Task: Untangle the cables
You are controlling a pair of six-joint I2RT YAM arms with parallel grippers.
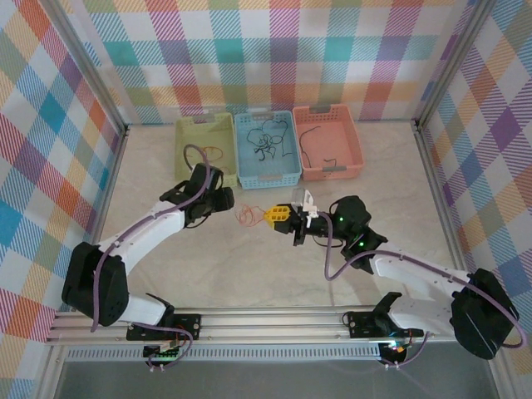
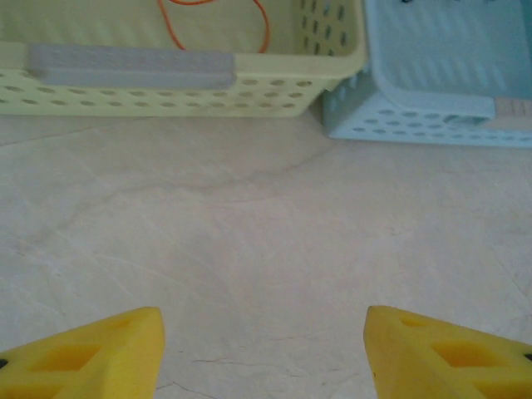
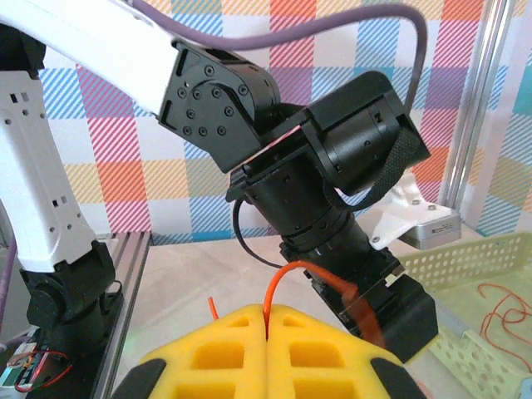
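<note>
My right jaws are shut tight on an orange cable [image 3: 287, 266], just in front of the blue basket [image 1: 268, 178]. My left jaws are apart and hold nothing, in front of it too, more to the left. I think the job is partly done. A second orange cable [image 1: 213, 154] lies in the green basket [image 1: 183, 145] beside the blue one, and a black cable [image 1: 309, 148] lies in the pink basket [image 1: 337, 137]. A dark knot [image 1: 264, 143] sits inside the blue basket. The top view shows that knot. My right wrist view shows my pinch.

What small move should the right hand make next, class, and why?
Probably hold the orange cable about where it is, so the left hand can take hold of it and untangle it: the right hand is shut on it, and the left hand is open and empty.
</note>
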